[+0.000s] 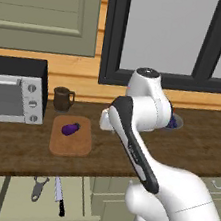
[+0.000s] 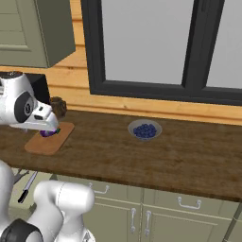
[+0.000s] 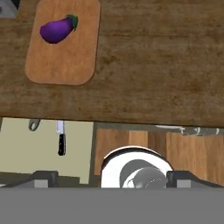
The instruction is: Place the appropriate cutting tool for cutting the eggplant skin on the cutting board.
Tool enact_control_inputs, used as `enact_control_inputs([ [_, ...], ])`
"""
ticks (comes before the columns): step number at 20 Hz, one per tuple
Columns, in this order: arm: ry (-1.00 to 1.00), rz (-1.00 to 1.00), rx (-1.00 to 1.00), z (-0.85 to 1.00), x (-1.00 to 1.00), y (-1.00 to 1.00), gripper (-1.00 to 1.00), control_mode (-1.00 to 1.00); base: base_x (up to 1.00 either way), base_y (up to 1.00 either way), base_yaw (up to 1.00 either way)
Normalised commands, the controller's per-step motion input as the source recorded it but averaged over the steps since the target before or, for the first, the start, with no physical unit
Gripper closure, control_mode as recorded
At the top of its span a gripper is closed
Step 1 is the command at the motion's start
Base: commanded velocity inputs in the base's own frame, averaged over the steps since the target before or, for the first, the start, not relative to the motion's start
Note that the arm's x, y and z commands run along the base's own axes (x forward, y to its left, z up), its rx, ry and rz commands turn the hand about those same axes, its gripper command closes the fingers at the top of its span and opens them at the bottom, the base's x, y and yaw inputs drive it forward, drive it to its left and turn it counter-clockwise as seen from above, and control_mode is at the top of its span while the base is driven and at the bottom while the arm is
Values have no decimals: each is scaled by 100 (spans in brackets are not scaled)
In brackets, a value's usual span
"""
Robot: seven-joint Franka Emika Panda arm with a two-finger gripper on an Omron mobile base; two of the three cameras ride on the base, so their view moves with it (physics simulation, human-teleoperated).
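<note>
- The dark wooden surface (image 1: 188,145) runs across the kitchen; below its front edge a pale open drawer (image 1: 16,204) is seen, and a collision of the white arm with the surface's edge or the drawer's front could be caused by a reach made too steeply downward.
- The light brown wooden rectangular cutting board (image 1: 72,142) lies on the surface beside a silver toaster oven (image 1: 10,98) and a dark brown mug (image 1: 62,99). A sloppy placing could be caused by the little free room left on it.
- A bowl of blue berries (image 2: 145,130) stands on the surface well apart from the board, and is not likely to be disturbed.
- The long silver-bladed, black-handled knife (image 1: 60,196) lies in the drawer just beside the wanted tool. The wrong tool could be taken, or both nudged, if the approach is aimed between them.
- The small glossy dark purple eggplant (image 1: 70,128) rests on the board's far half; it could be knocked off when the tool is set down.
- The small grey metal peeler with the forked head (image 1: 39,188) lies in the drawer, left of the knife. In the hand view only its end (image 3: 34,125) peeps out under the surface's edge.
- The pincer (image 3: 111,179) is judged to hang above the surface's front edge, facing down, with the peeler lower and off to its left, well apart. The fingertips (image 3: 43,177) stand wide apart, with nothing held.
</note>
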Motion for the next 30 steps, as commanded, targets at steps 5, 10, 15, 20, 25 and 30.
enact_control_inputs([
  [5, 5, 0, 0, -74, -40, 100, -100, -100, 0, 0, 0],
  [10, 8, 0, -1, -72, -39, 100, -100, -100, 0, 0, 0],
  [15, 3, 0, -1, -70, -15, 84, -100, -100, 0, 0, 0],
  [20, 5, 0, 0, -51, 0, 12, -100, -100, 0, 0, 0],
  [25, 5, 0, 0, -74, 7, 16, -100, -100, 0, 0, 0],
  [30, 7, 0, 0, -67, 9, 11, -100, -100, 0, 0, 0],
])
